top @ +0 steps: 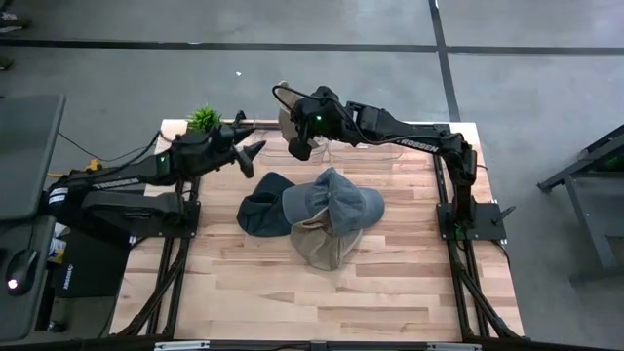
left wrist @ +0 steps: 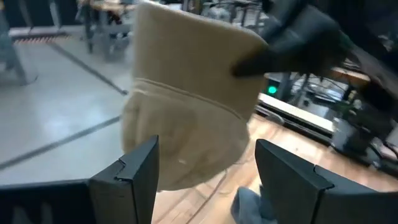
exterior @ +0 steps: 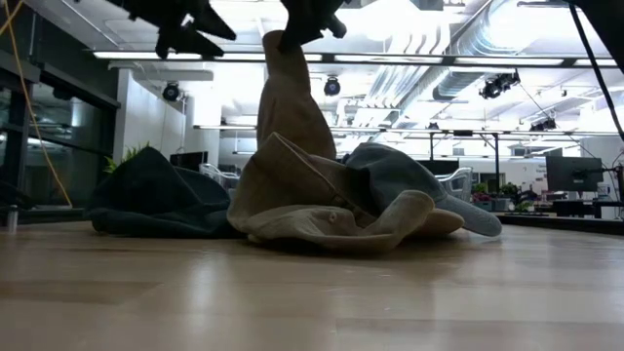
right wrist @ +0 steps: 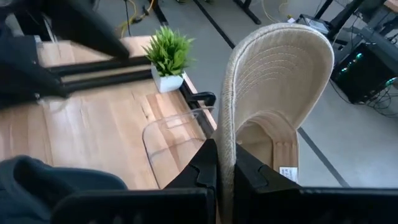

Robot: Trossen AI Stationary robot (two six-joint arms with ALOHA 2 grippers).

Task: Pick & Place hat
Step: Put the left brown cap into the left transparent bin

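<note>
Two grippers up: right gripper [right wrist: 225,163] clamps tan cap [right wrist: 273,93] by crown edge (hanging), left gripper [left wrist: 205,168] wide, empty, beside it.

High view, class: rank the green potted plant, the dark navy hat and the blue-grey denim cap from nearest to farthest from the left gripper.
1. Green potted plant: at the table's far edge, just beyond the open left gripper.
2. Dark navy hat: on the table, on the pile's left side.
3. Blue-grey denim cap: in the pile's middle, farther right.

Plant and navy hat are close; the plant looks slightly nearer.
</note>
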